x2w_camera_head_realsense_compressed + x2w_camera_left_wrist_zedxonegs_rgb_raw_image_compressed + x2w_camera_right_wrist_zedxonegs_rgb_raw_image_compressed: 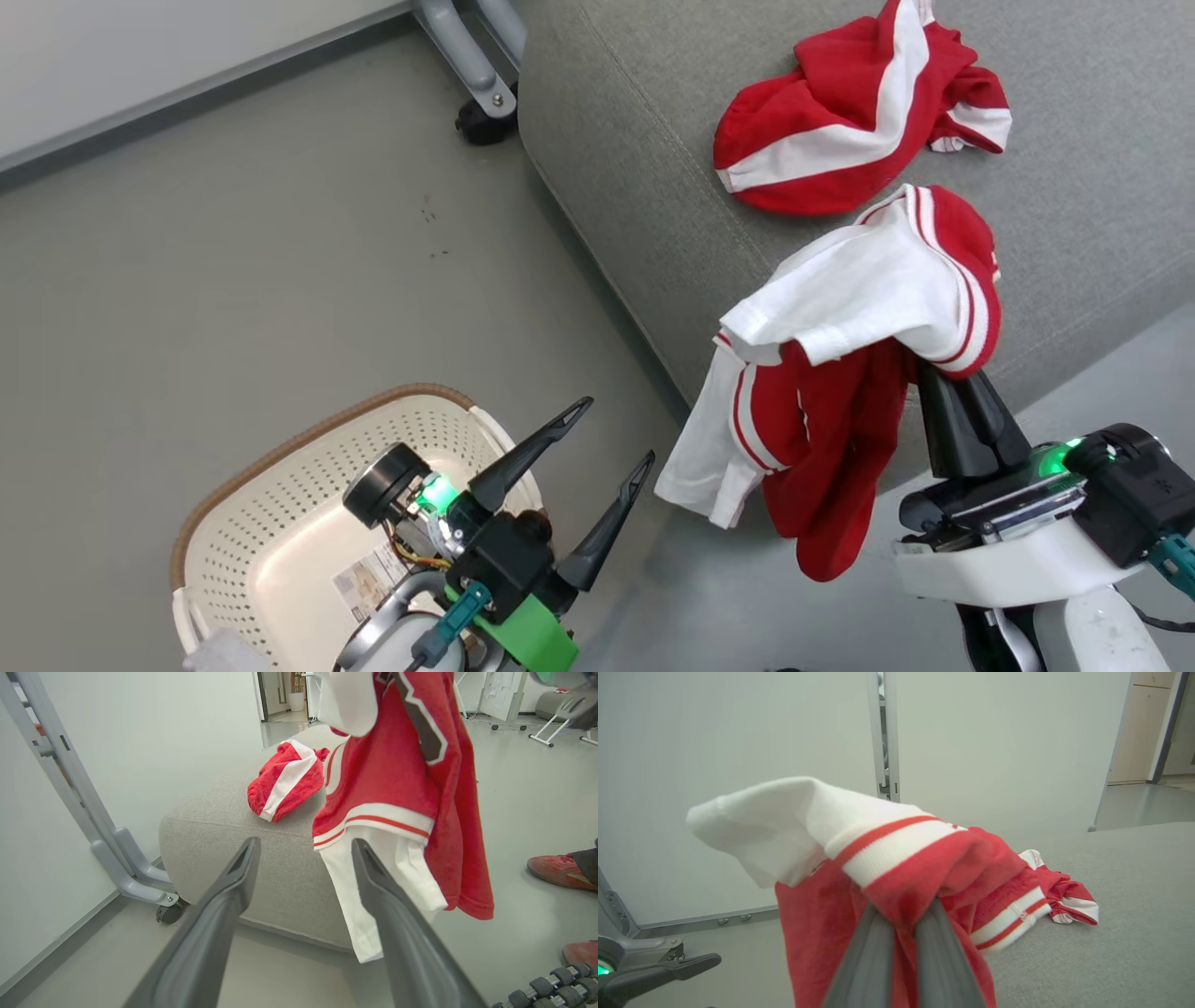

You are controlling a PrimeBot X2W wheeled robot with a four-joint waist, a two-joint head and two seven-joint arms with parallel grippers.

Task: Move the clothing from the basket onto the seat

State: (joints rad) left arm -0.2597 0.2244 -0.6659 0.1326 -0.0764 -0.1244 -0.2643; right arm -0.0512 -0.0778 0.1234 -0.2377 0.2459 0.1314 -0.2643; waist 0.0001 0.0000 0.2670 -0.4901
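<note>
R tool [906,912] is pinched shut on a bunch of the red-and-white jersey [840,308]. It hangs at the seat's [1074,243] front edge, w/ most of the fabric dangling over the floor [233,233]. Big risk: if I let go here, it prob slides off the edge. It needs to go further in, toward the other red garment [840,121] lying well onto the seat. My grip's on a small fold, so a jerk cd shake it loose. L tool [618,429] is spread wide, holding nothing, above the basket [280,495].
</note>
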